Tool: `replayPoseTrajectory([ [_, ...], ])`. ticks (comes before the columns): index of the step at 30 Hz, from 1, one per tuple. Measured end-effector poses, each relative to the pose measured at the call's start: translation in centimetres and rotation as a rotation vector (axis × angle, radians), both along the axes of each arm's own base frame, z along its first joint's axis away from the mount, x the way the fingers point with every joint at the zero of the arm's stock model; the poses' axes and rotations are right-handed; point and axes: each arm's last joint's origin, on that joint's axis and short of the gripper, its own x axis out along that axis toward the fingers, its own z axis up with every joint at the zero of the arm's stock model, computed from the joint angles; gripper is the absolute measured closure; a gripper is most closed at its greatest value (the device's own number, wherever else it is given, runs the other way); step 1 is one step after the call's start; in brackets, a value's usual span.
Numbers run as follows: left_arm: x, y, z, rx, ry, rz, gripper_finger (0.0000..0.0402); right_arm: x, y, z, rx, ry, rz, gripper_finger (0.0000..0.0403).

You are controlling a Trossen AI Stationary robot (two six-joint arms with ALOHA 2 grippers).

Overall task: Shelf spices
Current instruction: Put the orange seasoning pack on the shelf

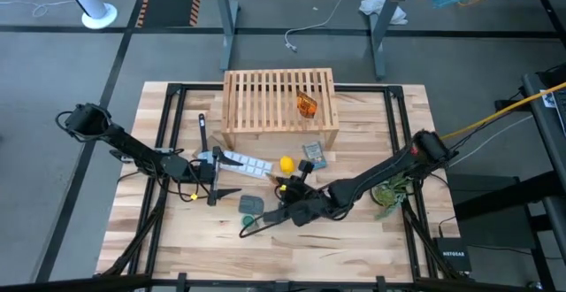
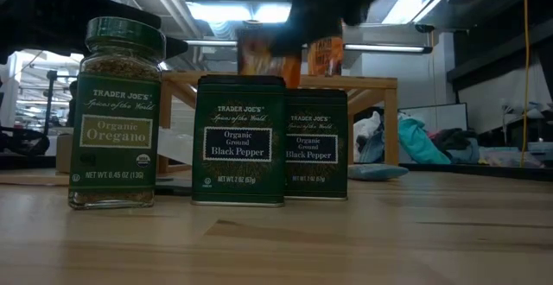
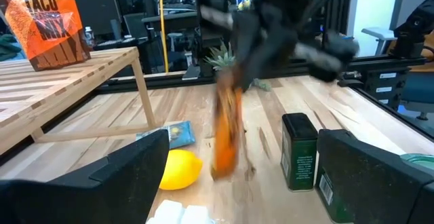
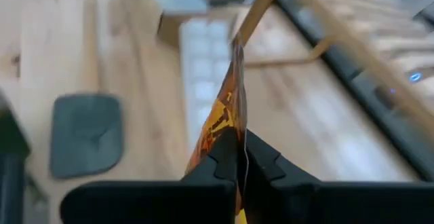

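From above, the shelf point(image 1: 279, 104) stands at the far middle of the table point(image 1: 371, 230), with one orange packet point(image 1: 306, 104) lying on its slatted top. The right claw point(image 1: 285, 188) sits near the table's centre, in front of the shelf and just beside a yellow lemon point(image 1: 286, 164), pinching a second orange packet point(image 1: 283, 184). A dark grey pad point(image 1: 251, 204) lies just to its near left. The left claw point(image 1: 215, 175) waits to the left of it, fingers spread wide and holding nothing.

At table height, a jar point(image 2: 114, 112) with a green lid reads "Trader Joe's Organic Oregano". Beside it stand two dark tins point(image 2: 239, 141), each reading "Trader Joe's Organic Ground Black Pepper". The shelf point(image 2: 371, 84) shows behind them.

From the left wrist, the packet on the shelf point(image 3: 46, 26) reads "Taco Mix". The right claw point(image 3: 234, 54) holds the other packet point(image 3: 227, 132) hanging upright over the table, near the lemon point(image 3: 180, 169) and a tin point(image 3: 299, 151).

From the right wrist, both fingers point(image 4: 215, 157) press together on the packet's point(image 4: 227, 115) thin edge; the grey pad point(image 4: 87, 132) lies beyond.
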Motion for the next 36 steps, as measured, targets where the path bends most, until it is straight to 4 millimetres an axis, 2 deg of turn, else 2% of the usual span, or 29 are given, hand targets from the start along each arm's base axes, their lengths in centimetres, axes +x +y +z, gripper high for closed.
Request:
replayPoseTrajectory([
  [8,0.0,0.0,0.0,0.000,0.000,0.000,0.0034,-2.8,-1.5,7.4,-0.117,-0.129,-0.062,0.0400],
  [14,0.0,0.0,0.0,-0.001,0.000,0.000,0.0034,-5.1,-3.3,11.9,-0.200,-0.197,-0.148,0.0401],
  [24,0.0,0.0,0.0,-0.001,0.000,0.000,0.0034,-7.8,-7.7,16.3,-0.210,-0.256,-0.246,0.0401],
  [30,0.0,0.0,0.0,-0.005,0.000,0.000,0.0034,-10.7,-9.5,19.2,-0.191,-0.332,-0.280,0.0402],
  [36,0.0,0.0,0.0,-0.010,0.000,0.000,0.0034,-13.8,-10.5,21.7,-0.172,-0.403,-0.282,0.0402],
])
